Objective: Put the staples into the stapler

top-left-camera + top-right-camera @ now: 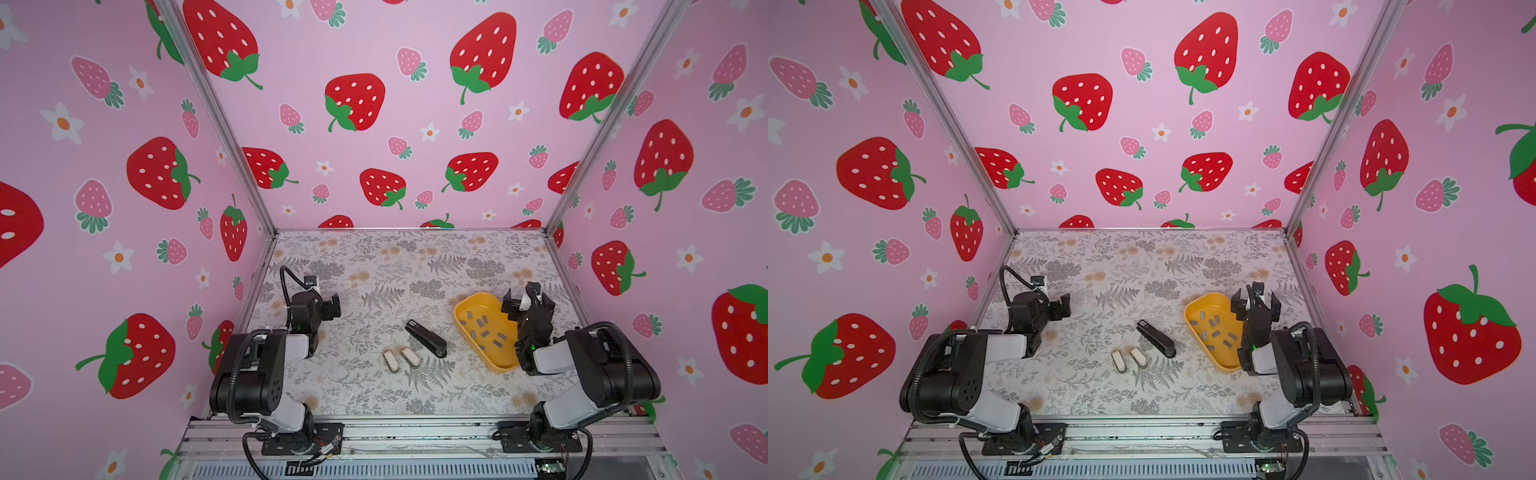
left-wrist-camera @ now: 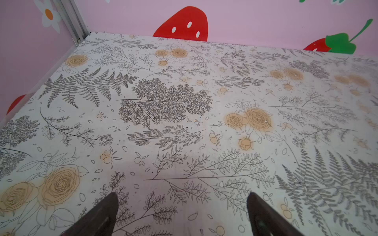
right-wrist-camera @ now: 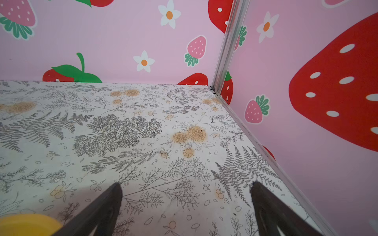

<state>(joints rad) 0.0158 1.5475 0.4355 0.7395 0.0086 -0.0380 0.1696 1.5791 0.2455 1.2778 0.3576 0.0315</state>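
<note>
The black stapler lies closed and slanted in the middle of the floral table in both top views. Several small grey staples lie loose in the yellow tray to its right. My left gripper hovers open at the left, well away from the stapler, with nothing between its fingers. By the tray's far right rim my right gripper is open and empty; the right wrist view catches only a corner of the tray.
Two small beige blocks lie side by side just left of the stapler's near end. Pink strawberry walls close in the table at left, back and right. An aluminium rail runs along the front edge.
</note>
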